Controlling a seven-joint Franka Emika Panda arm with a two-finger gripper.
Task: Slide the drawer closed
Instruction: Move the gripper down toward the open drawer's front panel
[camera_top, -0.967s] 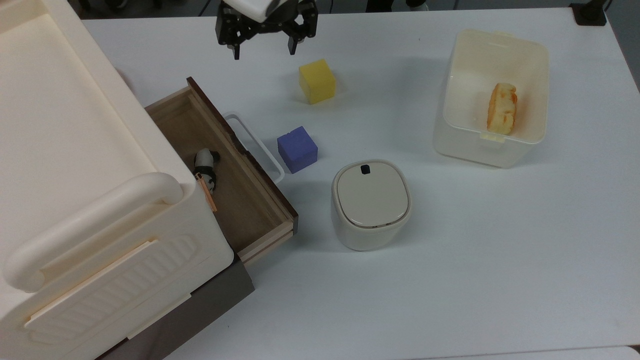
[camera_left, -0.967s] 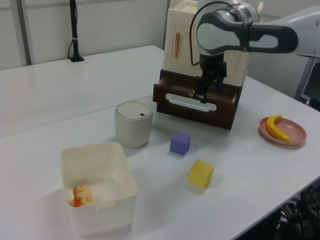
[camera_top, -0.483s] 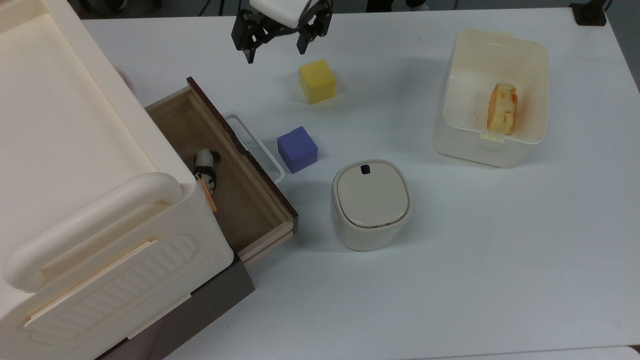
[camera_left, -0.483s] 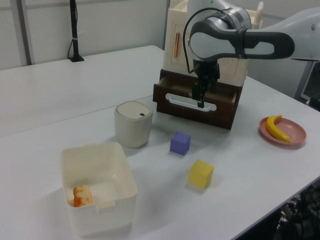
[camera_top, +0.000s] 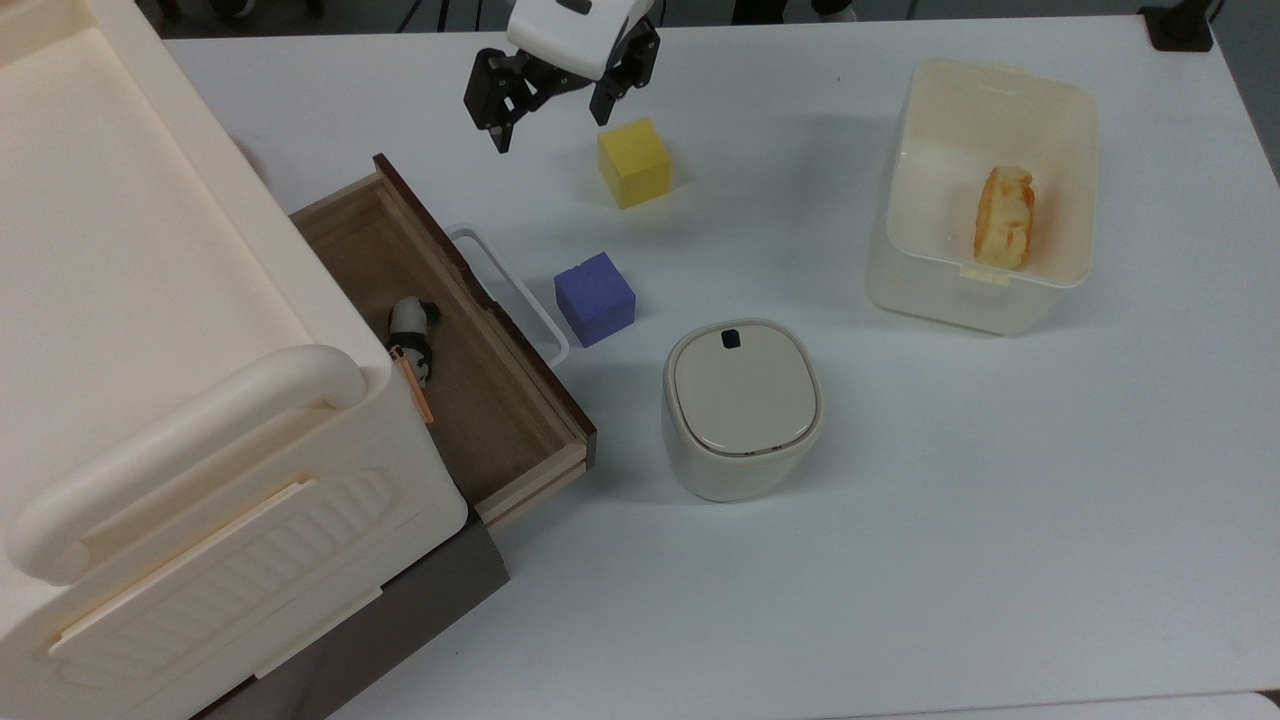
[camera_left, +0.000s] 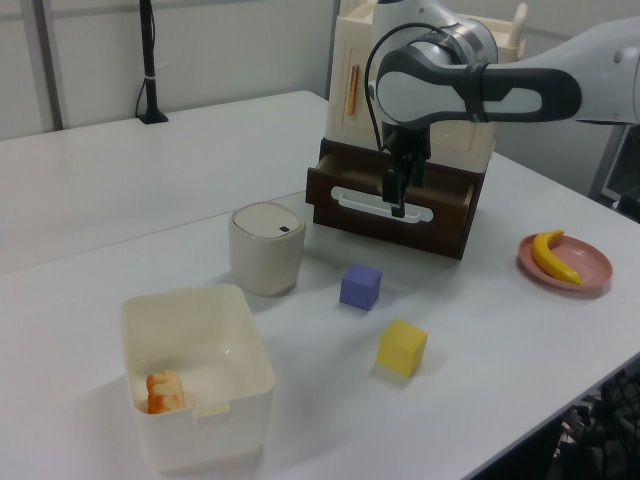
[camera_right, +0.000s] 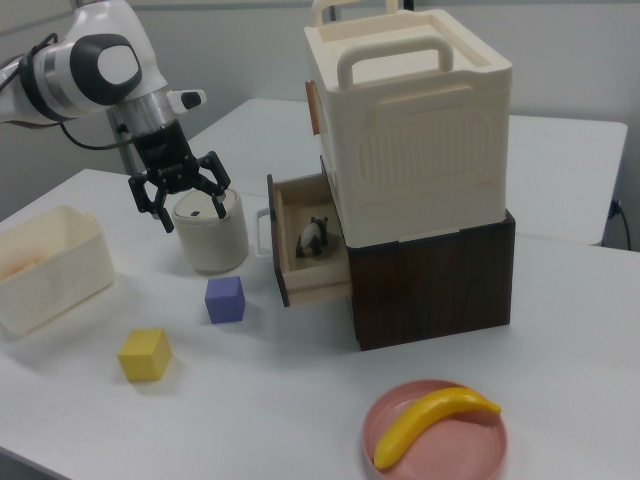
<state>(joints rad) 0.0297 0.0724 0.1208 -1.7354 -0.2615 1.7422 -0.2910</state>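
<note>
The drawer (camera_top: 470, 395) stands pulled out of the cream cabinet (camera_top: 130, 250), showing its light-brown inside, dark brown front panel (camera_left: 390, 218) and white loop handle (camera_top: 512, 292). A small black-and-white toy (camera_top: 412, 335) lies inside it. My gripper (camera_top: 550, 130) is open and holds nothing. It hovers above the table beyond the drawer's far corner, close to the yellow cube (camera_top: 633, 162). In the left view the gripper (camera_left: 397, 203) appears in front of the drawer's handle. In the right view the gripper (camera_right: 193, 217) hangs above the lidded container, left of the drawer (camera_right: 300, 250).
A purple cube (camera_top: 595, 298) sits just off the handle. A cream lidded container (camera_top: 741, 405) stands near the drawer's front corner. A translucent bin (camera_top: 1070, 150) holds an orange-and-white item (camera_top: 1004, 217). A banana on a pink plate (camera_right: 400, 450) lies beside the cabinet.
The gripper has shifted right and lower in the top view, nearer the yellow cube, and turned slightly. It stays open. The drawer has not moved.
</note>
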